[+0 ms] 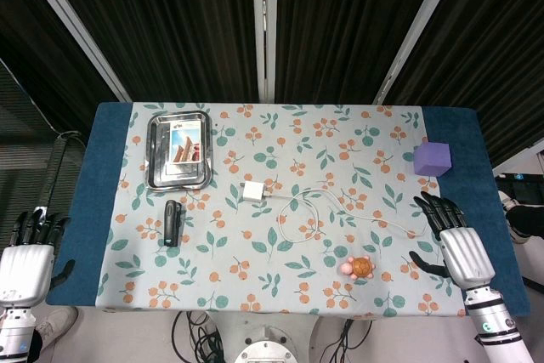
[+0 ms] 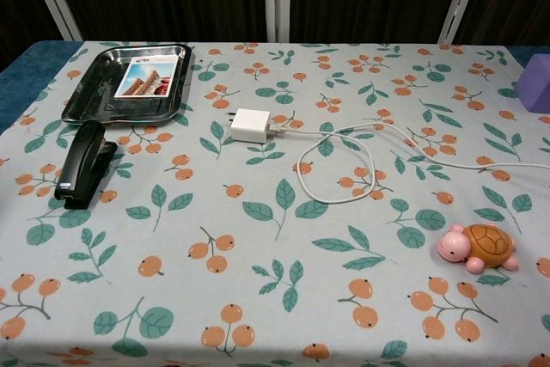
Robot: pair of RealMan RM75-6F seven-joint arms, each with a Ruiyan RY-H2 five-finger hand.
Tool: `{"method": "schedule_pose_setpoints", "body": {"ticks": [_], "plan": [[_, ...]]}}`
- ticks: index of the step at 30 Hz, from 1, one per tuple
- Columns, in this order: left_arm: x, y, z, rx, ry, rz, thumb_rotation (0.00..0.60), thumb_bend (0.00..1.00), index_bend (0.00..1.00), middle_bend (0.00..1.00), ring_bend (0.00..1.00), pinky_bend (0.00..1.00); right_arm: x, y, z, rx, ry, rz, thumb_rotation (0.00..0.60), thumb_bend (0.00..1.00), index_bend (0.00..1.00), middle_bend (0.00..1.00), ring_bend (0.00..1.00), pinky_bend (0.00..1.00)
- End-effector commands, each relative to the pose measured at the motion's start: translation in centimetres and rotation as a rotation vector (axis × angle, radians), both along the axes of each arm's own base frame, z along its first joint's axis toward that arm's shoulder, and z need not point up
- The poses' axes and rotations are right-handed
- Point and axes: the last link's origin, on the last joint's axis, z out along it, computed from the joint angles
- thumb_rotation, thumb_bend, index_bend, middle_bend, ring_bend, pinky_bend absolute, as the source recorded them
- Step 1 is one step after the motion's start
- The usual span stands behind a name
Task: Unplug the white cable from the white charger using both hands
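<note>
The white charger lies near the middle of the floral tablecloth, with the white cable plugged into its right side. From there the cable loops and trails off to the right, ending near my right hand. My right hand is held above the table's right edge with its fingers spread and nothing in them. At the front left corner, off the cloth, my left hand is open with nothing in it. The chest view shows neither hand.
A metal tray holding a picture card sits at the back left. In front of it lies a black stapler. A toy turtle sits front right, and a purple block is at the far right.
</note>
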Motion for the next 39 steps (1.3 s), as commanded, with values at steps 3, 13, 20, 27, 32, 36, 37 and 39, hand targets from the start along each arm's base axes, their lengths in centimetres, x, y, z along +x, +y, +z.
{"method": "schedule_pose_setpoints", "body": {"ticks": [3,13,20,27,32,36,37,39], "plan": [[0.1,0.1,-0.1,-0.009,-0.017,-0.009,0.600,0.22,0.18,0.14,0.03,0.00,0.1,-0.1,0.0,0.000,0.002,0.000,0.600,0.17,0.00,0.00,0.00,0.00],[0.5,0.2,-0.1,-0.019,-0.055,-0.041,0.600,0.22,0.12,0.14,0.03,0.00,-0.1,0.2,0.2,-0.009,-0.003,-0.005,0.600,0.17,0.00,0.00,0.00,0.00],[3.0,2.7,-0.8,-0.082,-0.093,-0.158,0.600,0.22,0.11,0.14,0.03,0.00,0.0,0.2,0.6,-0.024,-0.004,0.007,0.600,0.17,0.00,0.00,0.00,0.00],[9.6,9.8,-3.0,-0.251,-0.105,-0.343,0.600,0.22,0.11,0.14,0.03,0.00,0.9,-0.3,0.3,-0.007,0.004,0.040,0.600,0.17,0.00,0.00,0.00,0.00],[14.4,14.8,-6.4,-0.391,-0.122,-0.396,0.600,0.22,0.11,0.14,0.03,0.00,1.0,-0.5,0.2,0.001,0.009,0.040,0.600,0.17,0.00,0.00,0.00,0.00],[17.1,17.9,-9.5,-0.473,-0.125,-0.389,0.600,0.22,0.13,0.14,0.03,0.00,0.9,-0.6,0.2,0.002,0.011,0.031,0.600,0.17,0.00,0.00,0.00,0.00],[17.7,18.5,-10.2,-0.487,-0.126,-0.385,0.600,0.22,0.14,0.14,0.03,0.00,0.9,-0.6,0.2,0.002,0.013,0.030,0.600,0.17,0.00,0.00,0.00,0.00],[18.7,19.8,-11.6,-0.511,-0.117,-0.372,0.600,0.22,0.14,0.14,0.03,0.00,0.9,-0.7,0.3,-0.001,0.014,0.028,0.600,0.17,0.00,0.00,0.00,0.00]]}}
